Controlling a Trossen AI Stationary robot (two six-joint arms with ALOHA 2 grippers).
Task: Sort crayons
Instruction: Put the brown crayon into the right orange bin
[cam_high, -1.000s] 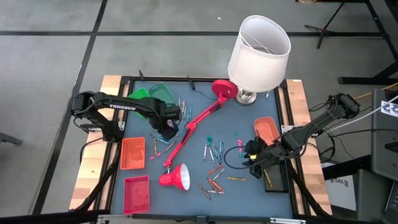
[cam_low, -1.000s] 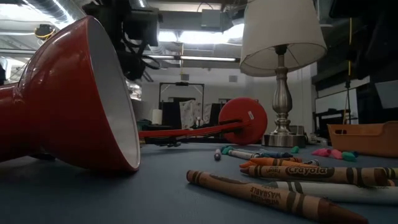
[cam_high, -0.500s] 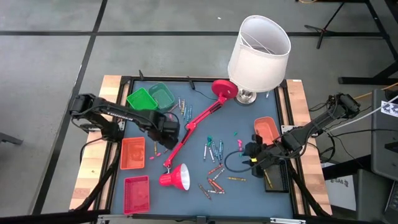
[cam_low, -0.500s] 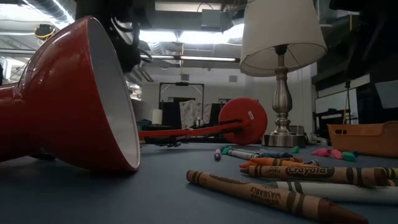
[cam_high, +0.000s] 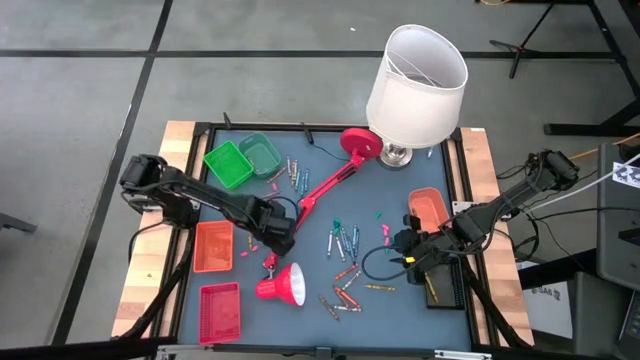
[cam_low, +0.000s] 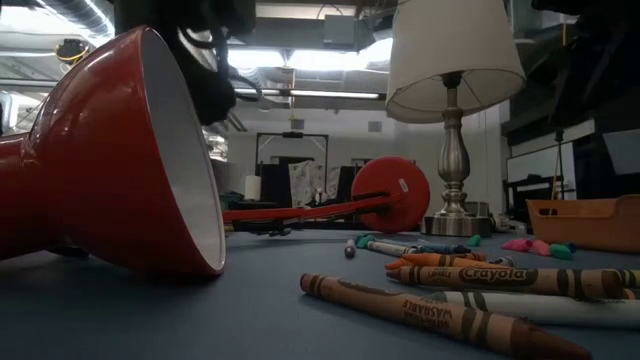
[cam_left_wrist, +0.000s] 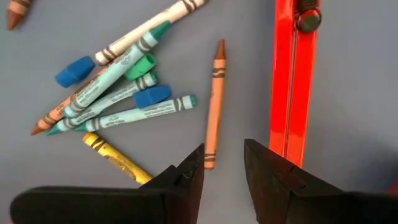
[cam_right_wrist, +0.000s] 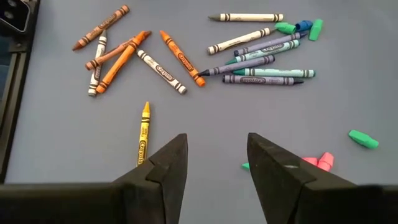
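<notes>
Crayons lie loose on the blue table: a spread near the middle, and a few by the green bins. My left gripper hangs open, pointing down, at the red lamp arm, close to the lamp head. In its wrist view the open fingers stand over the near end of an orange crayon beside the lamp arm. A heap of teal ones lies just beyond. My right gripper waits open at the table's right; beyond its fingers lie a yellow crayon and others.
A red desk lamp lies across the table: base, head. A white-shaded lamp stands at the far right. There are green bins at the far left, an orange and a pink bin at the near left, and an orange bin at the right.
My left gripper has gone from beside the green bins toward the table's near edge and a little to the right, along the lamp arm, sinking slightly. Both green bins now show in full. Its fingers stay open and empty.
</notes>
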